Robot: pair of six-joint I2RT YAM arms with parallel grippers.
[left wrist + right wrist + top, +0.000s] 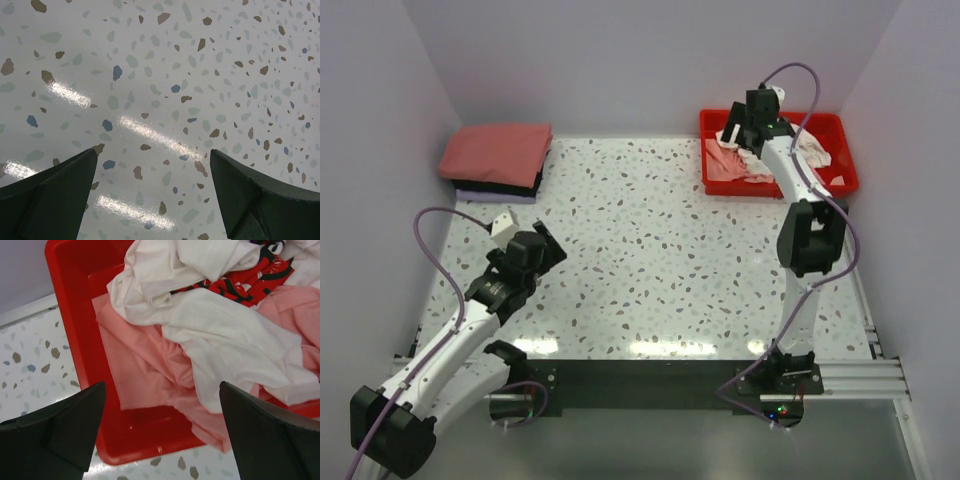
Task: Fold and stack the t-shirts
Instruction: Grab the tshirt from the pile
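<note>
Right claw [162, 385] is seen with jaws spread wide and nothing between them, poised over the near-left corner of the red tray [850, 172] at the far right of the surface [660, 250]. A crumpled white t-shirt [225, 340] with a red print is noted in the tray, draped over a pink t-shirt [145, 365]. The pink cloth lies directly below the gap of the jaws, the white one just to the right of it. No clear long axis can be given for the heap, since both shirts are bunched. Left claw [152, 151] is likewise wide open and empty, held over bare surface at the near left, well apart from the tray. The folded stack [498, 155], salmon-red over black over lavender, is recorded at the far left corner. The right arm is judged much the nearer for a pick from the tray.
</note>
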